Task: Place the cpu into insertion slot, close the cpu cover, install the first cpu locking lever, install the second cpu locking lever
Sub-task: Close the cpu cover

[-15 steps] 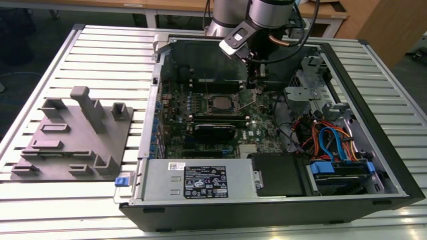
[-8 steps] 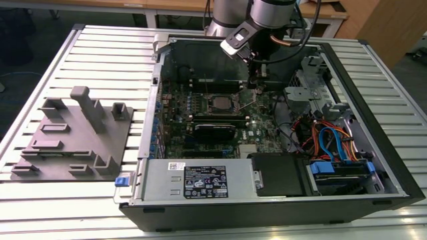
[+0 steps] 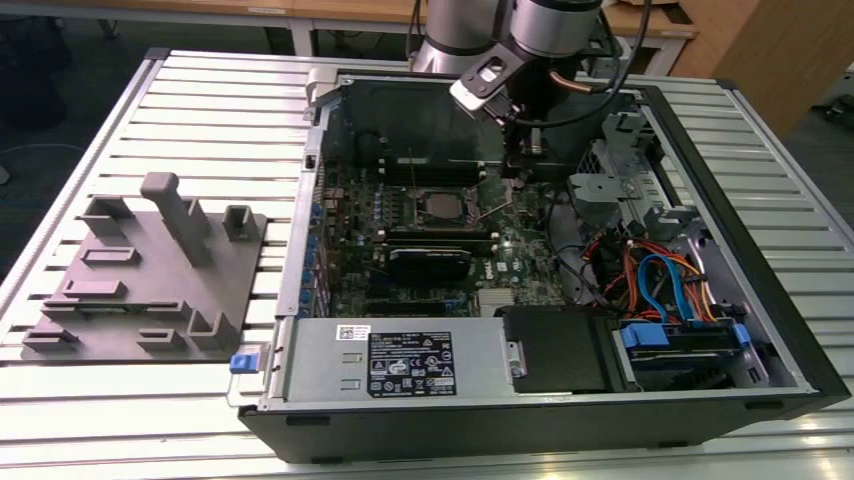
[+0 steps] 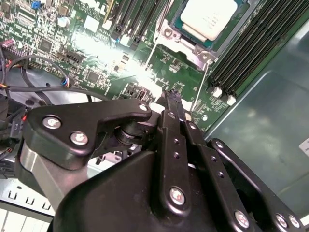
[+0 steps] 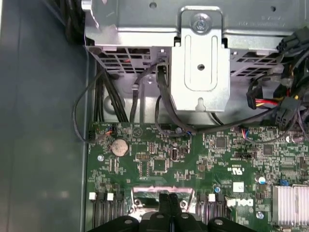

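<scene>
From the exterior view I saw the gripper poised over the motherboard, near the cpu seated in the insertion slot, the second wrist view showed me its fingers pressed together and empty, and the first wrist view added a coin cell.

From my console the cpu showed a dull silver metal top, and the insertion slot around it had a brighter bare-metal rim. The circuit board was glossy green and threw back glare. The gripper looked matt black, with smooth links studded with shiny steel screws. I read the case wall as smooth grey painted sheet metal, the drive bracket as bare galvanised steel, and the table as ribbed matt aluminium.
</scene>
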{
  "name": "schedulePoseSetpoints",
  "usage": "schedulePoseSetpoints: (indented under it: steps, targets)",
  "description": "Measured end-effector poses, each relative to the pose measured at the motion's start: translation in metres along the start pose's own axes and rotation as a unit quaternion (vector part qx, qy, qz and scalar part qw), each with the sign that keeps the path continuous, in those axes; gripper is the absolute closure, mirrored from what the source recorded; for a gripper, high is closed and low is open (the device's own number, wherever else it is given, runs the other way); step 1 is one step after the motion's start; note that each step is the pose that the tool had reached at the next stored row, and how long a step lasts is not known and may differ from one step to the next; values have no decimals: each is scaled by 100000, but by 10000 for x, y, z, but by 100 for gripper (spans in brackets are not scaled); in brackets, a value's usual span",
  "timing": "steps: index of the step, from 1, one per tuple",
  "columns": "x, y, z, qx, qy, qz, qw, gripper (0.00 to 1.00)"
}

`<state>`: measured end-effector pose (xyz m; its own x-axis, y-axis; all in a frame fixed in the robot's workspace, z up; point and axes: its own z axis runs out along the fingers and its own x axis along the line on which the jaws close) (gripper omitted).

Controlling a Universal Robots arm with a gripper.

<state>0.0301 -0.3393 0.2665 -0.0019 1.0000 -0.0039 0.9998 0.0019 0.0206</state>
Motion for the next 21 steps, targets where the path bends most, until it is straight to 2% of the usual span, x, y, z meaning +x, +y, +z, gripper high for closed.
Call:
schedulePoseSetpoints:
  steps: [11, 21]
  targets:
    - [4, 154, 22, 76, 1, 0, 100000, 90]
    - [5, 226, 115, 109, -47, 17, 100000, 90]
